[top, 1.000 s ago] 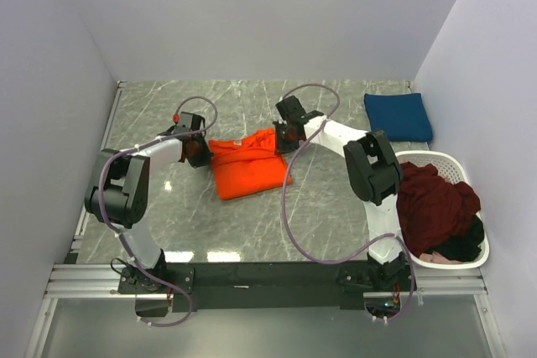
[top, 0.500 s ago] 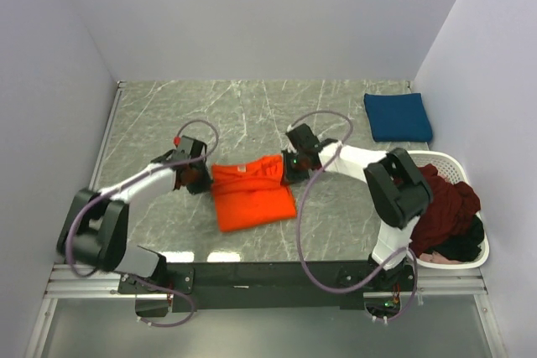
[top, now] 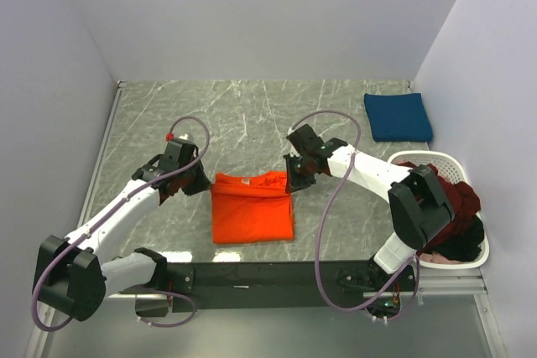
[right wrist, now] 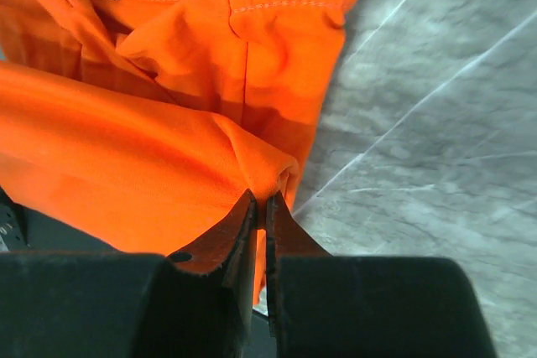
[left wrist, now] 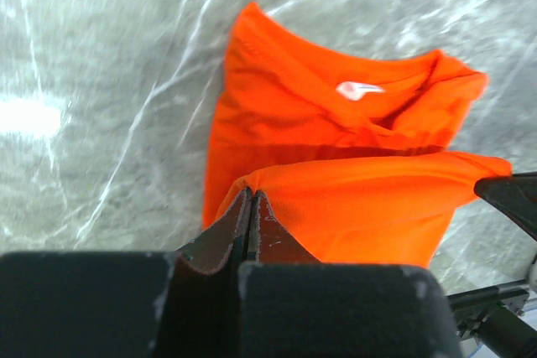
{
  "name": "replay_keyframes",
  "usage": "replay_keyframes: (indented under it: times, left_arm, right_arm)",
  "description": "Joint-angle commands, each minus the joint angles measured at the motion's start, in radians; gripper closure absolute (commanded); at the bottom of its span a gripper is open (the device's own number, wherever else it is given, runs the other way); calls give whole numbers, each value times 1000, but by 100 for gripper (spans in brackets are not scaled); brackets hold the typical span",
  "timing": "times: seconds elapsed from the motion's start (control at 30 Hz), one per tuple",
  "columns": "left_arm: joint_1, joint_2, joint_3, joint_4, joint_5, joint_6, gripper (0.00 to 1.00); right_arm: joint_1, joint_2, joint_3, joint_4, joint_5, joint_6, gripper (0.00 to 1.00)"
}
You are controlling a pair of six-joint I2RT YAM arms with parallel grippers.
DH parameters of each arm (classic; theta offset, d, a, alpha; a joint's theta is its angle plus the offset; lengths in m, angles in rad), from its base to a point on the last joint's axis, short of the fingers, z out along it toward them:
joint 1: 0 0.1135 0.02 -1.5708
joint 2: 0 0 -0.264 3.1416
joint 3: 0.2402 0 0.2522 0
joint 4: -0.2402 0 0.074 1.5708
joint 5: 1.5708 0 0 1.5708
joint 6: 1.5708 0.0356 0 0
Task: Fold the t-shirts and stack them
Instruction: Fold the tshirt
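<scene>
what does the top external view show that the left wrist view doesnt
Only top external: the folded navy t-shirt at the far right and the white basket holding maroon cloth. Clearer in left wrist: the white neck label and the left tool shut on a lifted fold's corner. Both: the orange t-shirt on the marble table.

Orange t-shirt (top: 252, 211) mid-table, half folded, far edge lifted; navy t-shirt (top: 398, 116) folded, far right; maroon t-shirt (top: 460, 207) crumpled near right.
</scene>
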Motion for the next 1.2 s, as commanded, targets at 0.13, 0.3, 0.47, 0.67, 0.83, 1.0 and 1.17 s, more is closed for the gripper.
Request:
replay_keyframes:
  times: [0.13,0.3,0.47,0.67,0.83,1.0,1.17]
  left_arm:
    - [7,59,43,108,-19,59,99]
    - [7,142,42,201,-74,67,99]
    - [7,208,39,255,-108,63,99]
    - [7,216,23,257,-160,29,99]
    - [7,211,-13,276,-180,4,99]
    - [7,255,-17,304,-185,-19,99]
    - [7,295,3,323,-188,-28,99]
  right_arm:
    - [-52,55,51,-54,52,-37,100]
    - [-65,113,47,1,64,-37,100]
    - [-78,135,45,33,85,-23,98]
    - [-76,97,88,12,130,-29,98]
    - [-79,63,114,4,139,-23,98]
    - [-78,81,122,29,130,-6,96]
    - [-79,98,120,69,161,17,90]
